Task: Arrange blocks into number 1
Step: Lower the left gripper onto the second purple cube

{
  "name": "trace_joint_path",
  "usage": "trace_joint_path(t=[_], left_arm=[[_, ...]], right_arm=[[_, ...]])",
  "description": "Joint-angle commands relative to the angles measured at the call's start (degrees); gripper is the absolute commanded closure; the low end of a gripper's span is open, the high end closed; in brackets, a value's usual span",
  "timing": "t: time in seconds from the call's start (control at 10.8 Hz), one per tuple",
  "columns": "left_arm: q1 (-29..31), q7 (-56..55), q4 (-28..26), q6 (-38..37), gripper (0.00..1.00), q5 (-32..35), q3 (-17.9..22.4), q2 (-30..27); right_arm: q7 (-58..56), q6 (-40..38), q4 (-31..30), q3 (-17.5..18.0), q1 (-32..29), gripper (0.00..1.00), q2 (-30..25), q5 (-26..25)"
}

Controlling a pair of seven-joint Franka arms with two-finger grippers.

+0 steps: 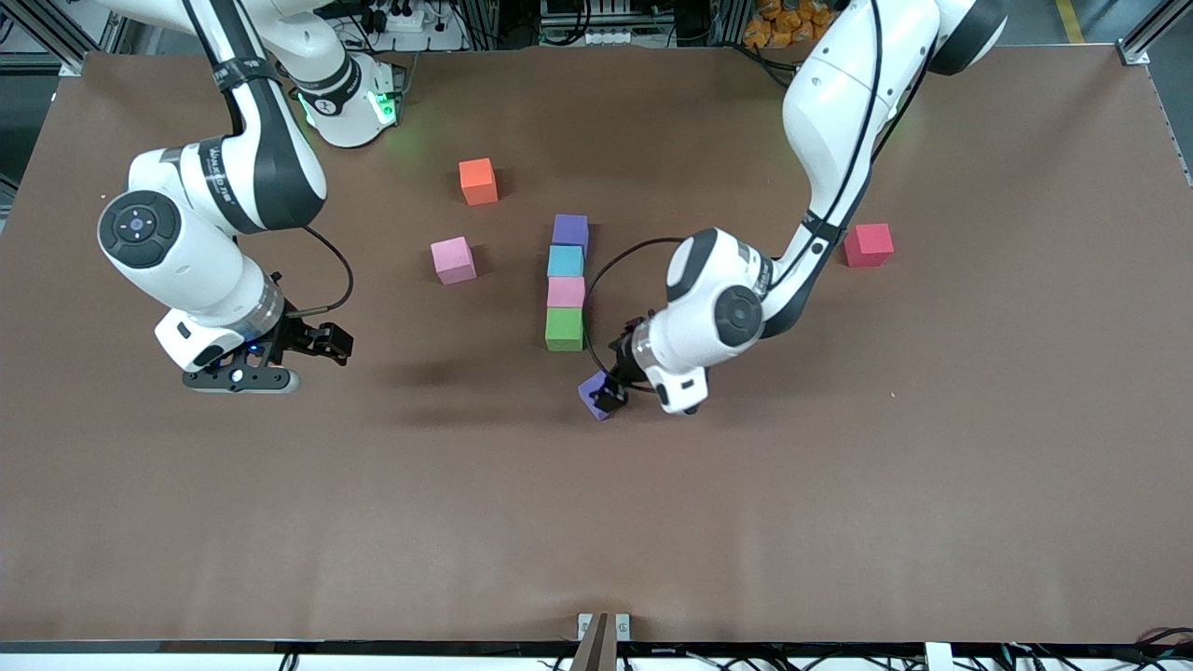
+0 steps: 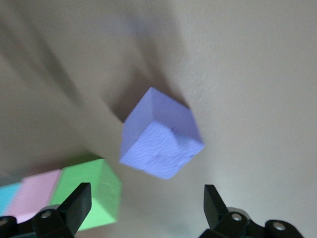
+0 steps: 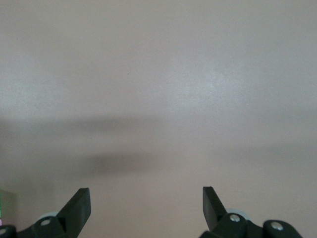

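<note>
On brown table (image 1: 839,485): right gripper (image 1: 317,340) waits well apart from block column (image 1: 566,289), jaws wide, empty; left gripper (image 1: 610,391) over loose purple block (image 1: 591,395) just nearer camera than column, jaws wide, nothing held. Risk: block sits skewed, closing fingers may knock it into column

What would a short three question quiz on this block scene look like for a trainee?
1. True or false: the left hand is open, with a purple block at its fingers.
2. Which block in the column lies nearest the front camera? A green, B blue, C pink.
3. Which loose block lies toward the left arm's end of the table?

Key: 1 true. 2 A, the green block. 3 the red block.
</note>
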Motion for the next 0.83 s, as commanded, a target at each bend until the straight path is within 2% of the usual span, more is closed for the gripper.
trace_joint_path(t=[0.0, 0.19, 0.46, 0.74], left_arm=[[1.9, -1.4, 0.8, 2.0, 0.00, -8.7, -0.3, 2.0], [2.7, -1.3, 0.5, 2.3, 0.00, -14.1, -0.3, 2.9], [3.4, -1.2, -0.4, 2.1, 0.00, -18.3, -0.4, 3.5], [3.7, -1.3, -0.6, 0.2, 0.00, -19.2, -0.8, 4.1]], right_arm=[[0.7, 1.3, 0.0, 0.5, -1.0, 0.00, 0.3, -0.5], [2.1, 2.8, 0.0, 0.4, -1.1, 0.00, 0.9, -0.4], [2.5, 2.9, 0.0, 0.4, -0.9, 0.00, 1.2, -0.4], [2.5, 2.9, 0.0, 0.5, -0.9, 0.00, 1.2, -0.4]])
